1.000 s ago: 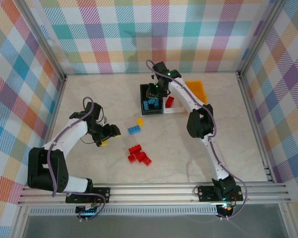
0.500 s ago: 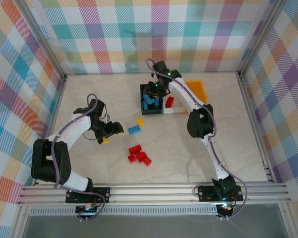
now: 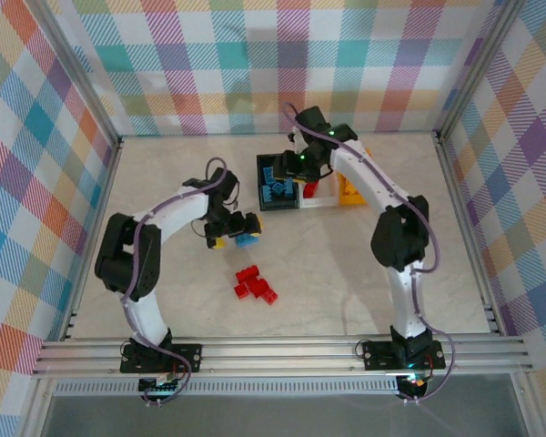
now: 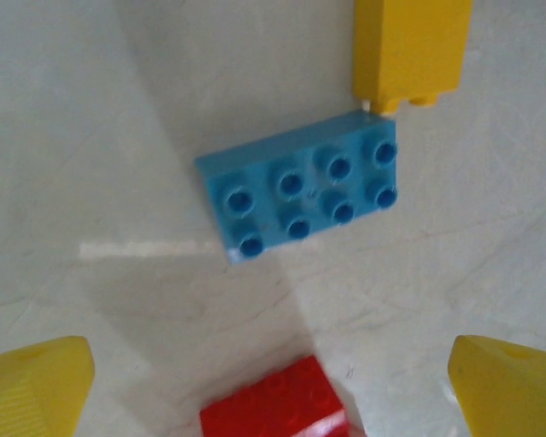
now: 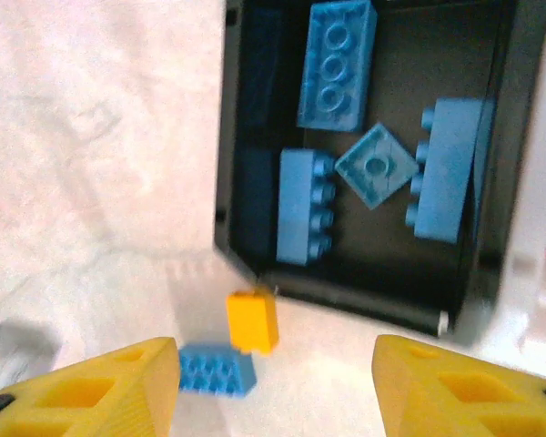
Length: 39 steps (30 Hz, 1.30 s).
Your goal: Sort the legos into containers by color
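My left gripper [image 3: 229, 233] stands open low over the table beside a loose blue lego [image 3: 247, 239]. In the left wrist view that blue lego [image 4: 300, 196] lies flat ahead of the yellow fingertips [image 4: 32, 387], touching a yellow lego [image 4: 408, 50]. A red lego [image 4: 278, 405] lies at the lower edge between the tips. My right gripper [image 3: 302, 166] hangs open and empty over the near edge of the black container [image 5: 246, 237], which holds several blue legos [image 5: 305, 205]. A red lego [image 3: 311, 188] lies in the white container [image 3: 320, 204].
The orange container [image 3: 353, 189] sits right of the white one, partly covered by my right arm. A cluster of red legos [image 3: 255, 284] lies on the open floor nearer the arm bases. Metal rails and checked walls bound the table.
My left arm swung right to the blue lego and its jaws opened wide. My right gripper went from shut to open over the black container and shifted slightly right.
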Motion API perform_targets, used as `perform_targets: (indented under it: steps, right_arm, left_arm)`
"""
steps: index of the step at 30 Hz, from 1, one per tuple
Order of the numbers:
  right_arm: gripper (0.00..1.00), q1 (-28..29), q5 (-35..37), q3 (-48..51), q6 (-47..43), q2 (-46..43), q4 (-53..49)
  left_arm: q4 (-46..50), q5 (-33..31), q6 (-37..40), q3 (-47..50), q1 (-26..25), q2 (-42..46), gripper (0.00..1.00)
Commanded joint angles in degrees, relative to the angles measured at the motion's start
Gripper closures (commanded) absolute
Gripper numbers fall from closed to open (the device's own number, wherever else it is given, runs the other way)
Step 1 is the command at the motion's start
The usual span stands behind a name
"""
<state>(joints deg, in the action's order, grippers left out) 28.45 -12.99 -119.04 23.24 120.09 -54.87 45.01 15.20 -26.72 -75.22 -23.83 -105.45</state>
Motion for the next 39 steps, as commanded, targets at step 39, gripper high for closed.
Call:
perform_targets:
  steps: [39]
  right_arm:
    - [0.41,-0.32,-3.32,10.86,-3.21,-6.8,-0.15]
  left_arm:
    - [7.72,-8.73,-4.44,-13.47,-3.01,-15.29,0.39]
